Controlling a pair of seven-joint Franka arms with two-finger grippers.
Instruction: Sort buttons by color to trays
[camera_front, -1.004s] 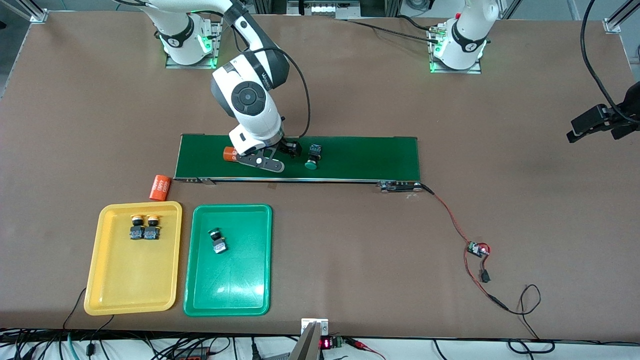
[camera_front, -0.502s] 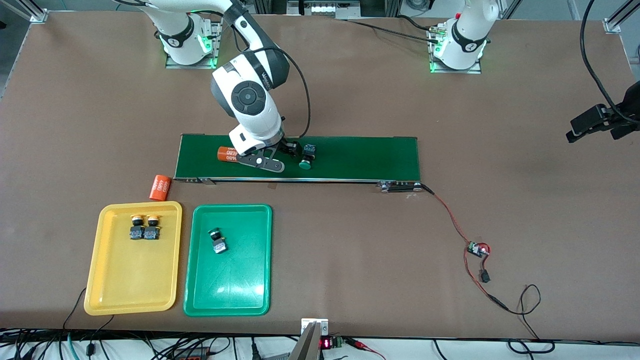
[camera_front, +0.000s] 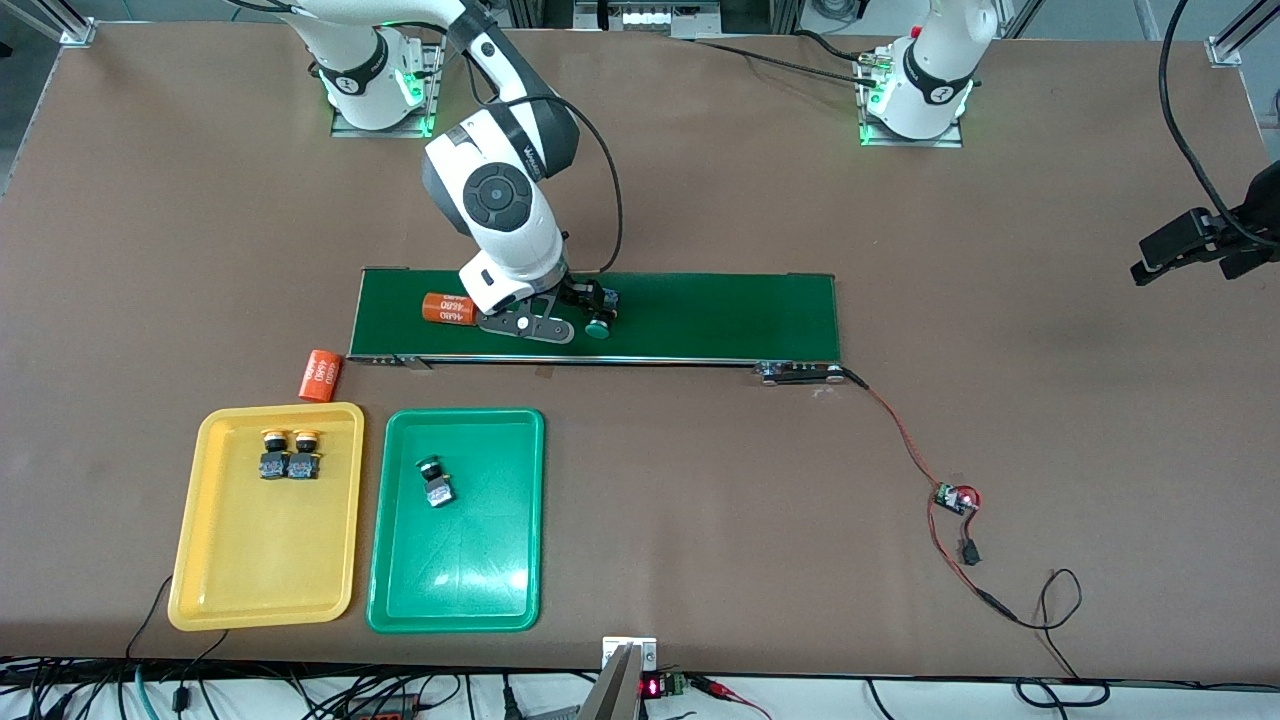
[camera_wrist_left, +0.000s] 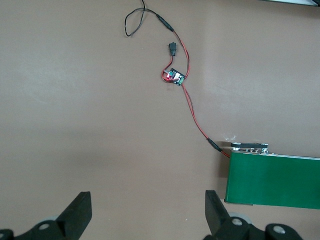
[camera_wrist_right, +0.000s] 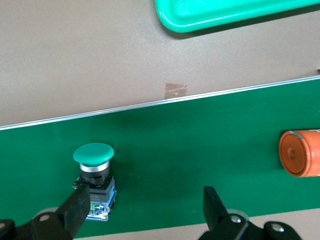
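Hovering over the conveyor belt (camera_front: 700, 315), right gripper (camera_wrist_right: 142, 212) fingers gape, green-capped button (camera_wrist_right: 94, 177) beside one.

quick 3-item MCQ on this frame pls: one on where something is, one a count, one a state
1. Where is the loose green-capped button?
A. on the conveyor belt
B. in the yellow tray
C. on the bare table

2. How many buttons lie in the yellow tray?
A. none
B. two
C. four

3. How is the right gripper?
A. shut on the orange cylinder
B. shut on a button
C. open over the belt

Answers: 1 A, the button sits on the dark green belt beside the gripper. 2 B, two yellow-capped buttons lie side by side there. 3 C, its fingers stand apart with nothing between them.
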